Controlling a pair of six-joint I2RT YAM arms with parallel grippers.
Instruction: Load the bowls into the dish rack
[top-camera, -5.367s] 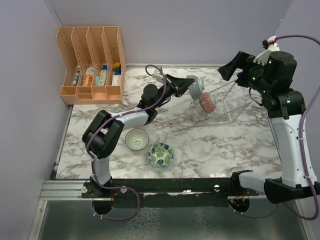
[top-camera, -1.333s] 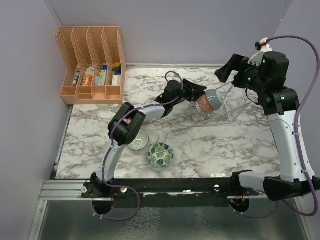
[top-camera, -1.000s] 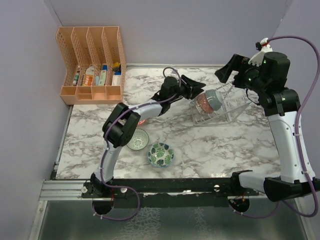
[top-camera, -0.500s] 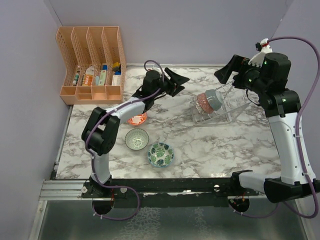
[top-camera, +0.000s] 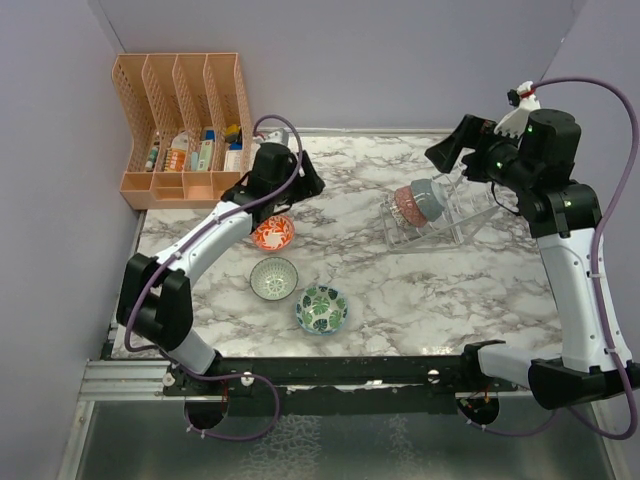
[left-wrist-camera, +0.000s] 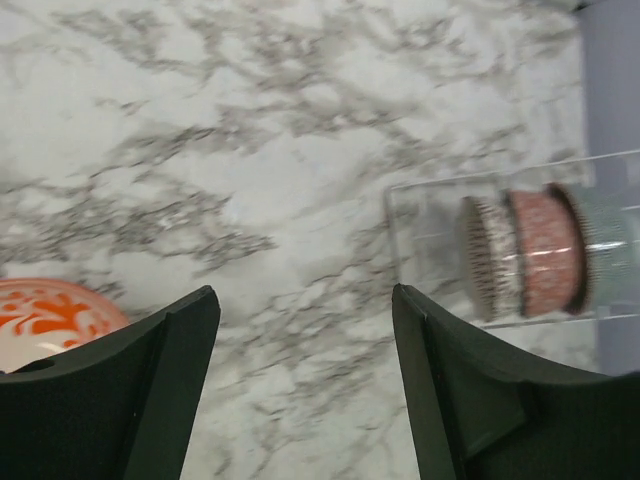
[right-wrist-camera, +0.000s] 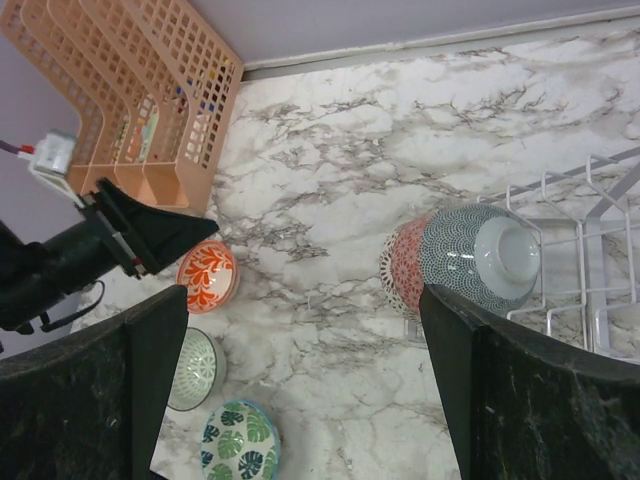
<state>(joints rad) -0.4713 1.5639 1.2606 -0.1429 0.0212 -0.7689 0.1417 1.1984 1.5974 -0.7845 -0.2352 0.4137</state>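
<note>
- Wide open, my left jaws: nothing between the fingers (left-wrist-camera: 110, 400), hanging above the counter (top-camera: 450, 290) near the orange-red bowl (top-camera: 272, 233) and not touching it.
- Same story on my right jaws, spread wide and empty, up high over the far end of the dish rack (top-camera: 470, 215).
- The rack sits on the right half of the counter. Its long axis runs left to right, with the right end angled a touch toward the far wall.
- Racked bowls stand on edge, mouths facing left and feet to the right. A red speckled bowl (top-camera: 408, 207) is in front, with a grey bowl (top-camera: 432, 195) tucked against it behind.
- Loose bowls sit upright, mouths up, in a loose diagonal toward the near edge: orange-red, pale green-grey bowl (top-camera: 273, 278), leaf-print bowl (top-camera: 321, 309).
- My right wrist view picks out the grey bowl's scale pattern and pale foot ring, which the top view does not.
- My left wrist view has the racked bowls side-on and blurred, and I cannot tell whether that is two or three. The orange-red bowl is just a sliver at lower left.
- Count: one rack, three loose bowls, two racked for certain, and one orange file organiser (top-camera: 185, 120) in the far left corner.
</note>
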